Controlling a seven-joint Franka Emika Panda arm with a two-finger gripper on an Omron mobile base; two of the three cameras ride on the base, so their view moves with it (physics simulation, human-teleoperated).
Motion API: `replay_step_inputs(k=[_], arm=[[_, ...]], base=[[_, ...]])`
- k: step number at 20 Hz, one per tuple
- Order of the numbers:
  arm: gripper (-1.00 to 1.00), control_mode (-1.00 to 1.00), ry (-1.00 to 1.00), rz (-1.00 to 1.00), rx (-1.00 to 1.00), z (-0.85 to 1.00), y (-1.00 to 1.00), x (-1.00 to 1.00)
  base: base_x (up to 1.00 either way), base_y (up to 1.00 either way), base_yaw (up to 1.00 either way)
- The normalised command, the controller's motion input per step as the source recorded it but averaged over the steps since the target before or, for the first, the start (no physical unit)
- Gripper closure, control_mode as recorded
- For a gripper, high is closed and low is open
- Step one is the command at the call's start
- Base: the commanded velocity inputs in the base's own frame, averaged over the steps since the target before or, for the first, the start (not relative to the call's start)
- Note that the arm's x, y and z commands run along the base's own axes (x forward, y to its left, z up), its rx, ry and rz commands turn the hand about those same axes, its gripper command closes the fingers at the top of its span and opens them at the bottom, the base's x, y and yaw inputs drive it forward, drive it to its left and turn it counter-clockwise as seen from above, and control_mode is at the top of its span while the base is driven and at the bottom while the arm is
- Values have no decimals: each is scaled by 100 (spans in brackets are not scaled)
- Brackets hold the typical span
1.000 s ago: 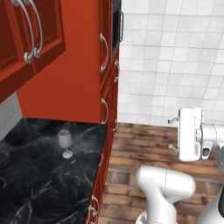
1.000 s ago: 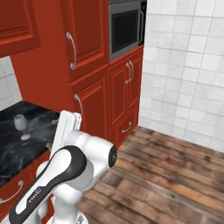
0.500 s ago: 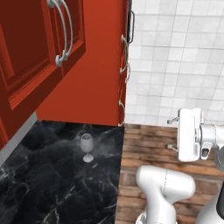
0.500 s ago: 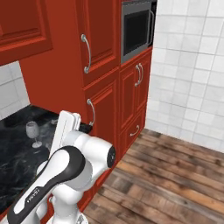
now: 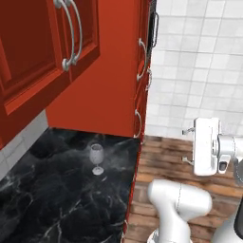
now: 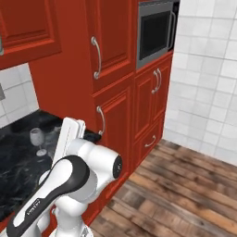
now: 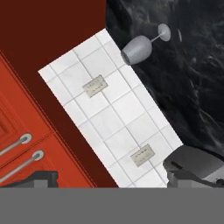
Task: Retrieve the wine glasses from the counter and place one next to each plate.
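One clear stemmed wine glass (image 5: 97,159) stands upright on the black marble counter (image 5: 57,199), well back from the counter's front edge. It also appears at the left of the right base view as a wine glass (image 6: 38,140), and in the hand view as a wine glass (image 7: 140,46) turned on its side by the hand's roll. My gripper (image 5: 186,146) hovers over the wooden floor to the right of the counter, pointing toward it. The gripper (image 7: 114,173) is open, with nothing between its fingertips (image 7: 192,167). The plates are out of view.
Red cabinets (image 5: 109,71) with silver handles rise behind and beside the counter. A built-in microwave (image 6: 155,32) sits in the tall cabinet. A white tiled wall (image 5: 199,57) and wooden floor (image 6: 185,185) lie to the right. Two wall outlets (image 7: 95,85) sit on the backsplash.
The whole scene has shifted in both base views, so the camera has moved with the base. The glass now sits nearer the picture's middle. The gripper stays open.
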Motion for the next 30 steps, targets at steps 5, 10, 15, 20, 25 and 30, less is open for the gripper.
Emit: replay_step_inputs(k=[5, 10, 15, 20, 25, 30], arm=[[-100, 100, 0, 0, 0, 0, 0, 0], [-100, 100, 0, 0, 0, 0, 0, 0], [-100, 100, 0, 0, 0, 0, 0, 0], [-100, 100, 0, 0, 0, 0, 0, 0], [-100, 100, 0, 0, 0, 0, 0, 0], [-100, 100, 0, 0, 0, 0, 0, 0]], base=[[17, 0, 44], [8, -21, 23], [1, -24, 34], [2, -8, 40], [2, -4, 43], [0, -23, 42]])
